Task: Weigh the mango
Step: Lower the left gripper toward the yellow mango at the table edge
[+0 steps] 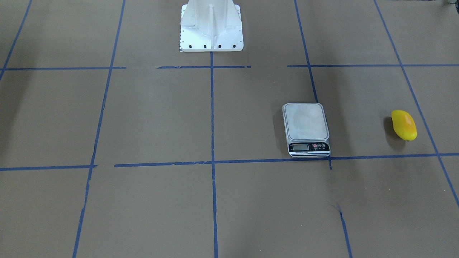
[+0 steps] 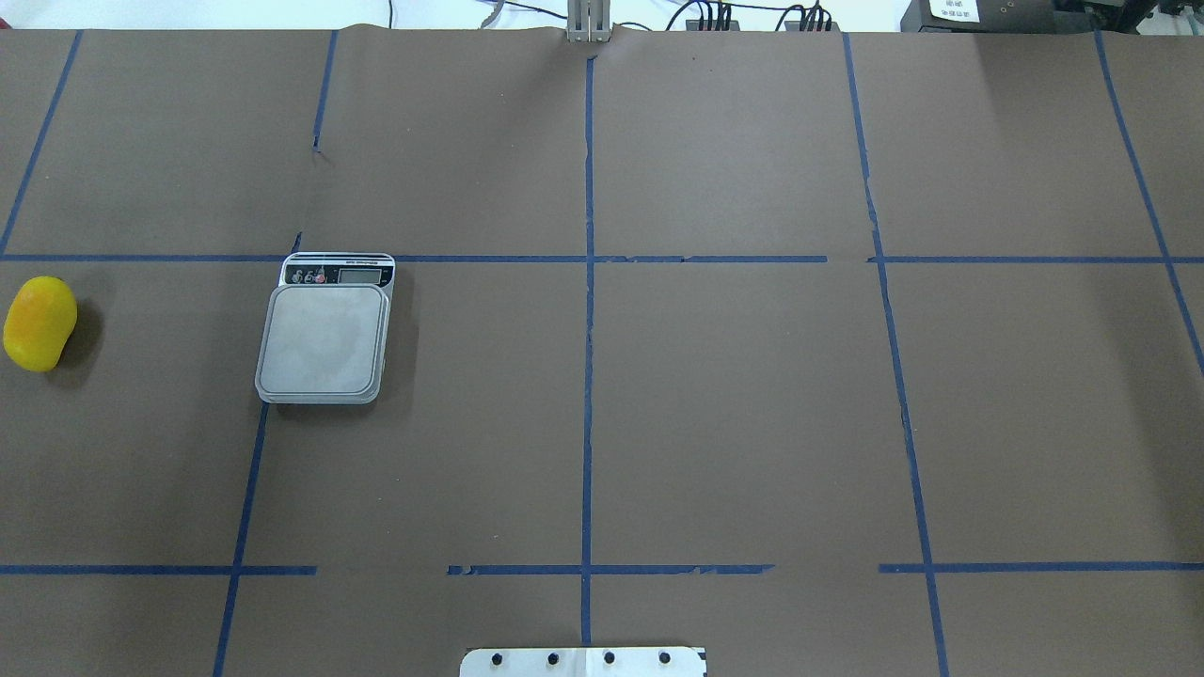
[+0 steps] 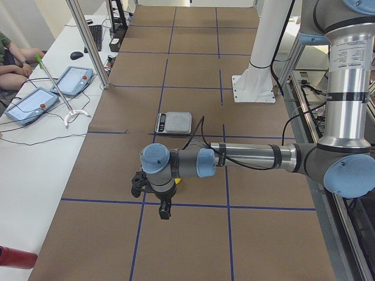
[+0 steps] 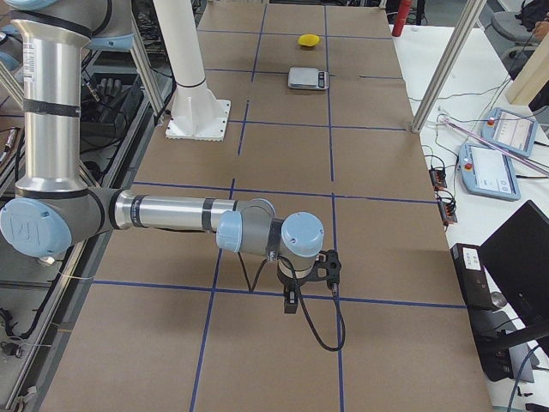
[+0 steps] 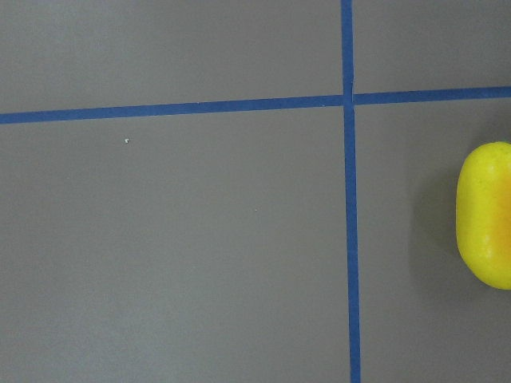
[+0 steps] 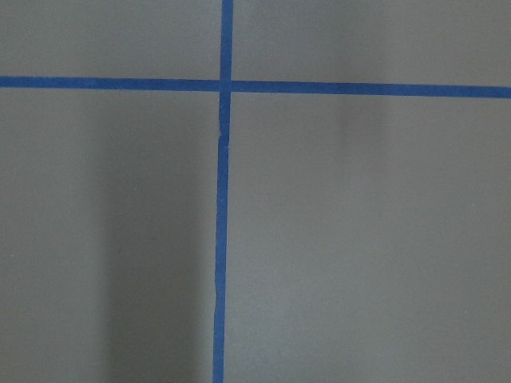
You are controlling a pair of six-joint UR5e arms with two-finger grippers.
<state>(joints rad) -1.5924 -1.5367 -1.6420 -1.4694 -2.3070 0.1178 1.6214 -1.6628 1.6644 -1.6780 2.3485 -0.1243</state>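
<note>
Mango (image 2: 39, 323) lying on table (image 2: 752, 423), scale (image 2: 324, 340) to its right, well apart

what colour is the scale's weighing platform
The platform is pale silver-grey with faint smudges; the overhead exterior view shows it best.

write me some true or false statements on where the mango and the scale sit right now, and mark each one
1. The mango lies on the table, apart from the kitchen scale. True.
2. Something rests on the scale's platform. False: the platform is bare.
3. The scale's display end points away from the robot's base. True.
4. The mango is on the robot's right side of the table. False: it is on the robot's left, further out than the scale.
5. The left wrist view shows no mango. False: part of it shows at that view's right edge.
</note>
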